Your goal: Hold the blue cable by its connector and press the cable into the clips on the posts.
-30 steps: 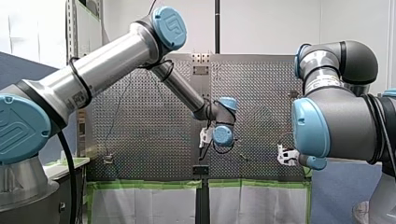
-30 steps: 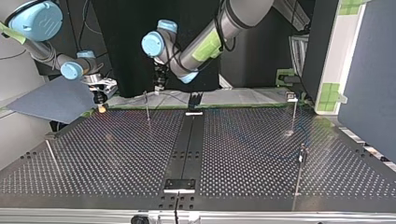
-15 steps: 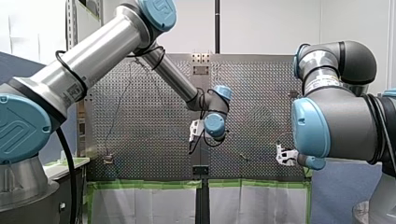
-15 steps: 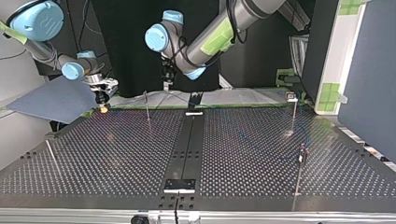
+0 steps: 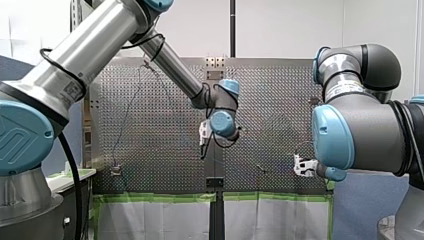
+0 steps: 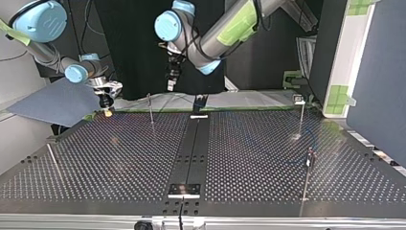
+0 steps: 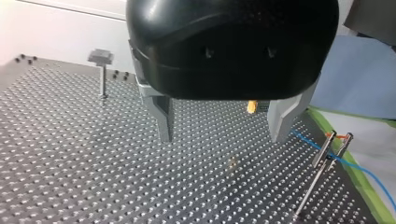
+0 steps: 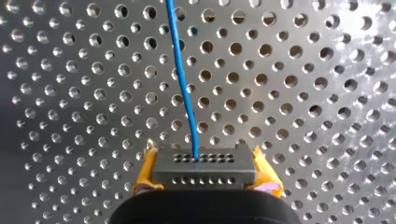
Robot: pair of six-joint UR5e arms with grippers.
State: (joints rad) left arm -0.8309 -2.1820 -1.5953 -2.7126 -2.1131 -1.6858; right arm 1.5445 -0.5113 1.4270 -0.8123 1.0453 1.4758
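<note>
Blue cable [image 8: 182, 79] runs from its connector [image 8: 204, 165] across the perforated upright panel; my right end effector [image 8: 205, 173] clamps the connector between yellow pads. My left end effector [image 7: 223, 126] hangs in front of the panel, fingers apart, cable crossing a post [image 7: 322, 158] nearby.

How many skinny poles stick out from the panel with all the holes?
4, going by the top view: the far-left post, the far-right post, the near-right post and the near-left post. Others may be hidden from this camera.
</note>
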